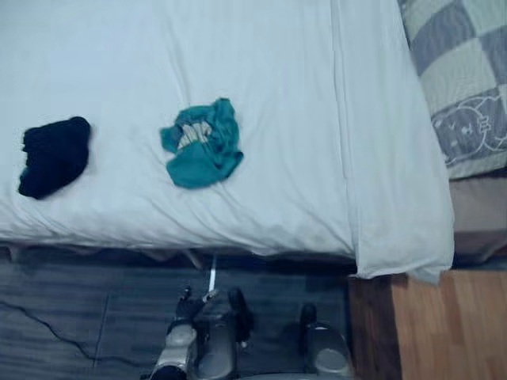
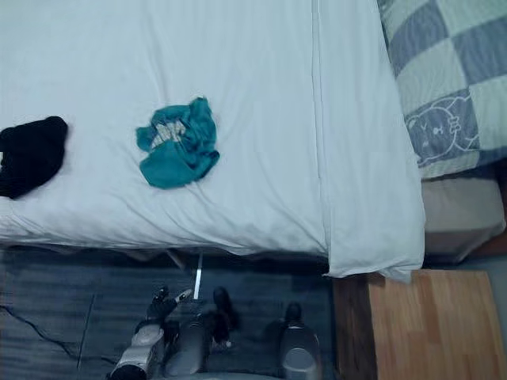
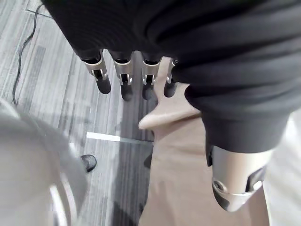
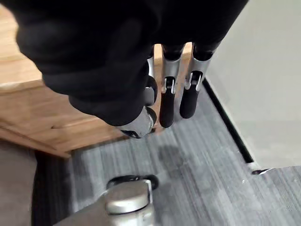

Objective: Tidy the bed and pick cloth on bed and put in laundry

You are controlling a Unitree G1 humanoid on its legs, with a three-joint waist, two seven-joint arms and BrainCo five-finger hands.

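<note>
Left hand [image 3: 123, 77], seen in its own wrist view, hangs with its fingers straight and slightly apart. The thumb [image 3: 235, 188] stands off to one side, and the hand holds nothing. Past the fingertips lie a grey striped carpet floor [image 3: 51, 89] and a smooth beige panel [image 3: 183, 179]. A short white strip [image 3: 106, 136] lies on the carpet just beside the panel.

In the right wrist view, the right hand [image 4: 167, 101] also hangs with its fingers straight and side by side, and it is empty. Beyond them are the grey carpet, a light wooden board [image 4: 37, 117] and a pale surface whose nature I cannot tell.

The left eye view looks down on a bed with white sheet [image 1: 261, 87]. A teal crumpled cloth [image 1: 202, 146] lies on the sheet near the front edge, left of the middle. A black crumpled cloth [image 1: 54, 156] lies well apart from it, further left and near the same edge. A white folded cover [image 1: 396, 198] drapes over the bed's right corner, and beside it lies a checked grey and pale green quilt [image 1: 463, 71].

In the right eye view, the black cloth touches the picture's left margin.
</note>
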